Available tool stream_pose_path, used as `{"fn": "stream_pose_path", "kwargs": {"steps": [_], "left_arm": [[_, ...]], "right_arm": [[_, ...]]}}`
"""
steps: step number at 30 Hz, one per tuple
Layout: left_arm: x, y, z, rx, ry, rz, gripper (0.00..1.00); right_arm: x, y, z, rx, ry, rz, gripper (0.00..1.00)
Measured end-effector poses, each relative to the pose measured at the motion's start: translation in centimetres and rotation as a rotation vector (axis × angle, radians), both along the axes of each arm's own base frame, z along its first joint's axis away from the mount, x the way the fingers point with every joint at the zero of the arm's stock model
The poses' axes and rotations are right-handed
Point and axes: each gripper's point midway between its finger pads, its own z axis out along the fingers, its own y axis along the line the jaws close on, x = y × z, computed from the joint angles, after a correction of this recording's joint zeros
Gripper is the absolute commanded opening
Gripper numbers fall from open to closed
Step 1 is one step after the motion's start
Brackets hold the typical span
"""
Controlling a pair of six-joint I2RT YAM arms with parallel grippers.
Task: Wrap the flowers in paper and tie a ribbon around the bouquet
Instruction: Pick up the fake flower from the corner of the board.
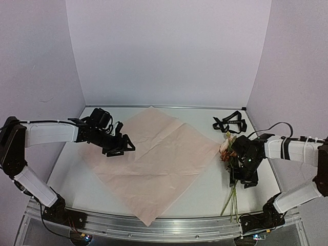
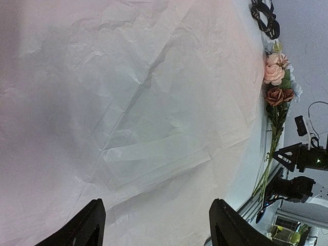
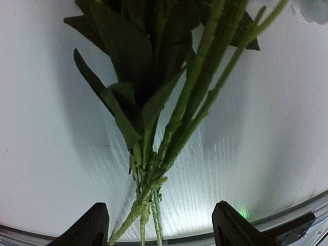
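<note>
the white table (image 1: 72,174) carries everything. the pink paper (image 1: 154,159) lies spread flat and creased across the middle, turned like a diamond, with nothing on it, so wrapping is not yet begun. the flowers (image 1: 226,148) lie on bare table just beside the paper's right corner, heads pointing away and stems toward the near edge. the black ribbon (image 1: 229,123) sits loosely heaped at the back right, apart from both and untied. the left gripper (image 2: 156,225) hovers over the paper's left part, jaws wide, holding nothing. the right gripper (image 3: 161,225) is low over the flower stems, its 2 fingers standing apart on either side of them without pinching. by my reading 0 steps are done: the flowers need moving onto the paper, the paper needs rolling round them, then the ribbon needs tying.
</note>
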Motion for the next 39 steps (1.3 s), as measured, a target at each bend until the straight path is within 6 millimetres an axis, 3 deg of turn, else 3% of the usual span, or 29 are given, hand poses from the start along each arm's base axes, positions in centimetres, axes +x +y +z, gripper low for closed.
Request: {"fn": "stream_pose_path", "kwargs": {"steps": [3,12,17,21,24,29,39], "left_arm": [[0.0,0.0,0.0,0.001,0.003,0.0,0.72],[0.0,-0.5,0.0,-0.014,0.006,0.003,0.72],[0.0,-3.9,-0.4,-0.034,0.013,-0.042,0.71],[-0.4,-7.8,-1.6,-0.053,0.022,-0.091,0.71],[-1.5,-9.9,-3.5,-0.047,0.051,-0.126,0.71],[-2.8,-12.7,-6.1,-0.022,0.086,-0.178,0.71],[-2.8,-18.0,-5.4,-0.054,0.041,-0.249,0.69]], "right_arm": [[0.8,0.2,-0.7,0.014,0.0,-0.015,0.6],[2.6,0.9,-3.1,0.035,-0.007,-0.035,0.31],[2.8,0.7,-3.2,0.025,-0.015,-0.046,0.01],[3.2,0.8,-3.2,0.034,-0.036,-0.047,0.0],[3.3,0.7,-2.9,0.034,-0.047,-0.041,0.0],[3.2,0.1,-0.8,0.028,-0.1,-0.035,0.0],[2.8,-1.2,4.4,0.005,-0.188,-0.019,0.0]]}}
